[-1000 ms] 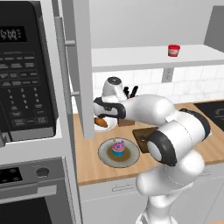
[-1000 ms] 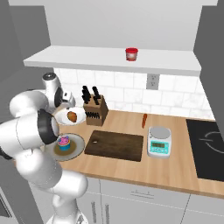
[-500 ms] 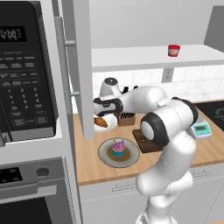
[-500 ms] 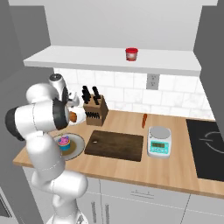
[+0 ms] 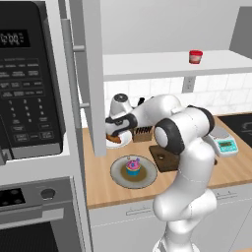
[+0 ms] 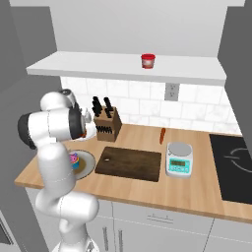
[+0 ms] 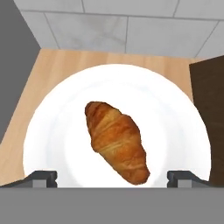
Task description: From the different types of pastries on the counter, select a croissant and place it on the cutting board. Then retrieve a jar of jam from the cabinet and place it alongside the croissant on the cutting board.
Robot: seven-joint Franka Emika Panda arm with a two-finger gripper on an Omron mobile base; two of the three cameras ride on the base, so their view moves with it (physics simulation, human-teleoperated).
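The golden-brown croissant (image 7: 116, 140) lies on a white plate (image 7: 52, 127) at the back left of the counter (image 6: 147, 189). My gripper (image 7: 113, 178) hangs open just above it, with the fingertips (image 7: 43, 176) wide apart on either side of its near end. From the left base view the gripper (image 5: 114, 132) sits over the croissant (image 5: 115, 140). A pink-frosted cupcake (image 5: 132, 166) stands on a grey plate (image 5: 147, 177). The dark cutting board (image 6: 129, 163) is bare. On the cabinet shelf (image 6: 98, 69) stands the red jar of jam (image 6: 147, 60).
A knife block (image 6: 107, 124) stands right beside the white plate. Behind the board lies a carrot (image 6: 162, 135), with a kitchen scale (image 6: 178, 158) to the right and a cooktop (image 6: 234, 167) beyond. A grey panel (image 5: 93, 78) and microwave (image 5: 29, 83) close off the left.
The arm has swung further left and its hand has come down over the croissant. The jaws have stayed open. Nothing on the counter has moved.
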